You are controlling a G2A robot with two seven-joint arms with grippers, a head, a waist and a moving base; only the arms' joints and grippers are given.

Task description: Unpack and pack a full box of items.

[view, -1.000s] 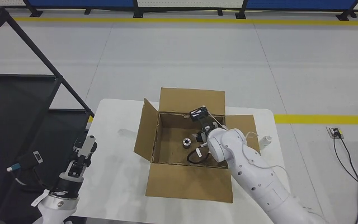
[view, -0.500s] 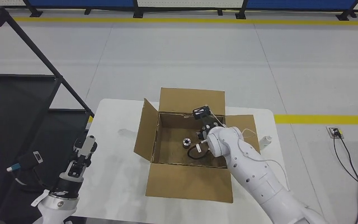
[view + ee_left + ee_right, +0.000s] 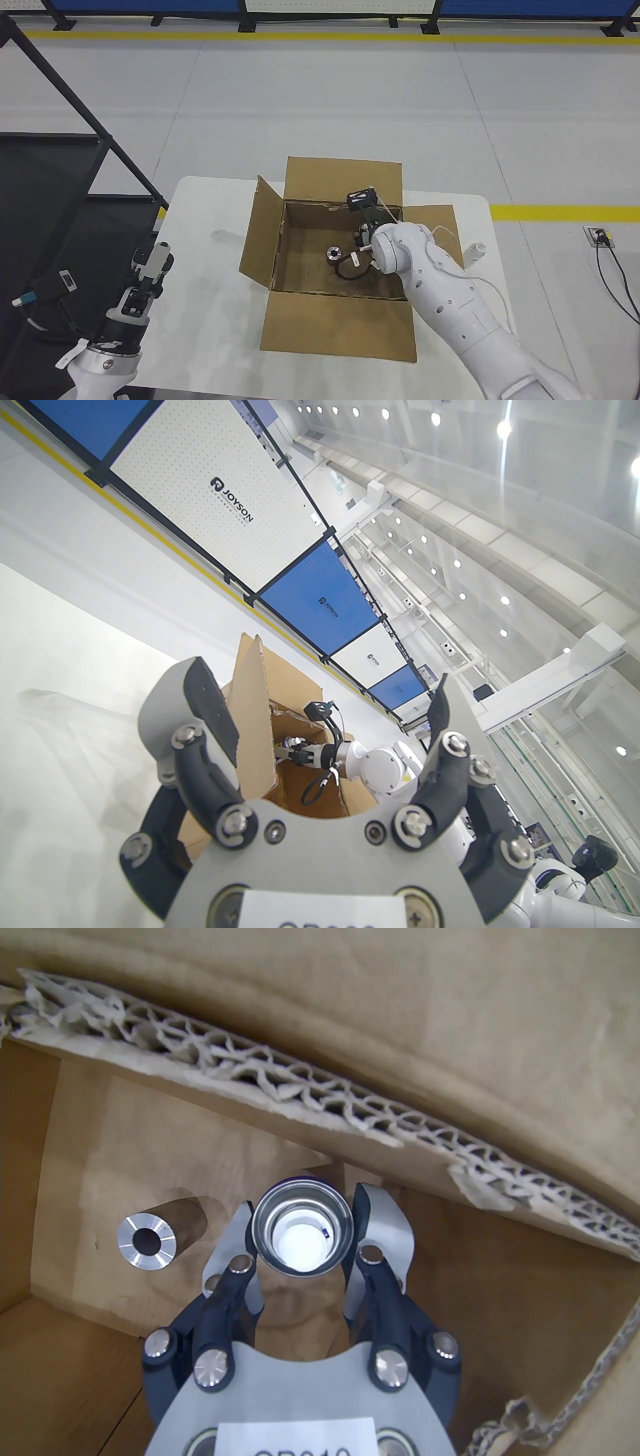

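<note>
The right gripper (image 3: 305, 1215) seems clamped on the can (image 3: 300, 1240), whose long axis runs back toward its wrist; the left gripper (image 3: 320, 682), fingers apart, sits well away.

In the box (image 3: 340, 325), a metal tube (image 3: 331, 256) stood just left of the can (image 3: 302, 1233); more room lay farther left.

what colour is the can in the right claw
Silver can, white in the middle; right wrist view.

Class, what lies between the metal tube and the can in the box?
Next to the metal tube comes bare box cardboard, then one finger of the right tool gripping the can, as the right wrist view shows.
</note>
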